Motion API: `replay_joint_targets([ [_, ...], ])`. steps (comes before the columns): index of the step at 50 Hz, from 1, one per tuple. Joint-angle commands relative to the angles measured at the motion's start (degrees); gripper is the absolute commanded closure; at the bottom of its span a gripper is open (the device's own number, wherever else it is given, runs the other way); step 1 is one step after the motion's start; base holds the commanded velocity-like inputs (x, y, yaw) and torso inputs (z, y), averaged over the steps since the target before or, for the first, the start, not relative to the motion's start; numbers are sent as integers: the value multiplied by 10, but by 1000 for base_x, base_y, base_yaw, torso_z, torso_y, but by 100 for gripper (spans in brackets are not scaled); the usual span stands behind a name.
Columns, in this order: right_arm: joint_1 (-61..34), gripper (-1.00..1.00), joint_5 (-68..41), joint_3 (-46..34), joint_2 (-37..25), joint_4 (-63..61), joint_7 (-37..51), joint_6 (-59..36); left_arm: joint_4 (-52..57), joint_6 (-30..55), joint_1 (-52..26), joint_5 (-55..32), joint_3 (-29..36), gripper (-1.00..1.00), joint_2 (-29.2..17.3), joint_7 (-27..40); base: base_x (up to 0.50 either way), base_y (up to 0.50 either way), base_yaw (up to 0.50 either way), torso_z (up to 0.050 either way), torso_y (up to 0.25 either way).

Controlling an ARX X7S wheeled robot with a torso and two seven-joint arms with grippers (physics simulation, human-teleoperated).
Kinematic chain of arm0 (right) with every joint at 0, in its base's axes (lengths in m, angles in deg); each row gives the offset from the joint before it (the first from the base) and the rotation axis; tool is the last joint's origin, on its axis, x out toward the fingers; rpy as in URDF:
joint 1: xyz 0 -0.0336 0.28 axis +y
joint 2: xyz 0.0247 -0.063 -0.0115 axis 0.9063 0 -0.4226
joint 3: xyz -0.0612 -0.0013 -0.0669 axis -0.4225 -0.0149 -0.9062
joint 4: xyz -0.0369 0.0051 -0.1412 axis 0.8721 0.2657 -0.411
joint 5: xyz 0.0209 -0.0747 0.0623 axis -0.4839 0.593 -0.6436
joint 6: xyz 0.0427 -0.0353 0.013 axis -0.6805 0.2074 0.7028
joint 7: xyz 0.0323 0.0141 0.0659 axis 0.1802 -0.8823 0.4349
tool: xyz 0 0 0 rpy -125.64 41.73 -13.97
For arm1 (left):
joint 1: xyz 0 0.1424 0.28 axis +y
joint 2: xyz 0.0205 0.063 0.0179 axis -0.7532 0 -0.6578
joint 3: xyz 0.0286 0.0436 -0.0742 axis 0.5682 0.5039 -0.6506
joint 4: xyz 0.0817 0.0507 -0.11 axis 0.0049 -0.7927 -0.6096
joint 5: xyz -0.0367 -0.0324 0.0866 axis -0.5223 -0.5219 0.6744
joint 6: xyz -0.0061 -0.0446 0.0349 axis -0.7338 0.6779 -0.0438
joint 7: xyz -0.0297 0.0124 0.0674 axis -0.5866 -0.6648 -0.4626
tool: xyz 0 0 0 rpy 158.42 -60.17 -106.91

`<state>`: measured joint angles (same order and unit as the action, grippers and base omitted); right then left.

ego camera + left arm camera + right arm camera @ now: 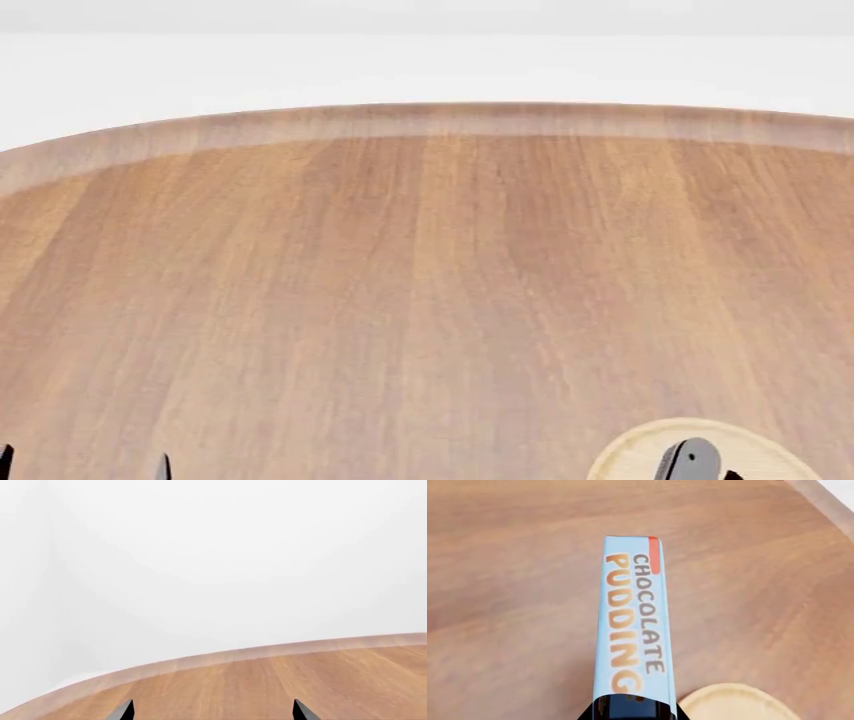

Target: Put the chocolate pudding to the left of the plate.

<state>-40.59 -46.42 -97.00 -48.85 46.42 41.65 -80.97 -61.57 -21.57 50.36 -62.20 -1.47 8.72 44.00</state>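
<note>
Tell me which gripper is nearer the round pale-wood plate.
Right. The right gripper shows over the round pale-wood plate at the head view's lower right, with the light blue chocolate pudding carton at its jaws. The left gripper sits far across the brown wooden table.

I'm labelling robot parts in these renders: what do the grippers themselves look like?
Very little shows. The left gripper appears as two dark grey, pointed fingertips with flat facets. The right gripper shows only as a glossy black edge; in the head view a dark rounded part with a small pale dot appears. No cables or markings visible.
</note>
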Motion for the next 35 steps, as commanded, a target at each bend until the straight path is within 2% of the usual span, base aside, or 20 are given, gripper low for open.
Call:
replay_joint_targets([
  [1, -44, 100, 16, -15, 19, 24, -16, -5, -3, -1, -2, -1, 3, -100, -1, 0, 0, 0, 0, 0, 0],
  [35, -87, 100, 31, -38, 59, 112, -26, 13, -8, -5, -4, -4, 7, -100, -4, 3, 0, 0, 0, 0, 0],
])
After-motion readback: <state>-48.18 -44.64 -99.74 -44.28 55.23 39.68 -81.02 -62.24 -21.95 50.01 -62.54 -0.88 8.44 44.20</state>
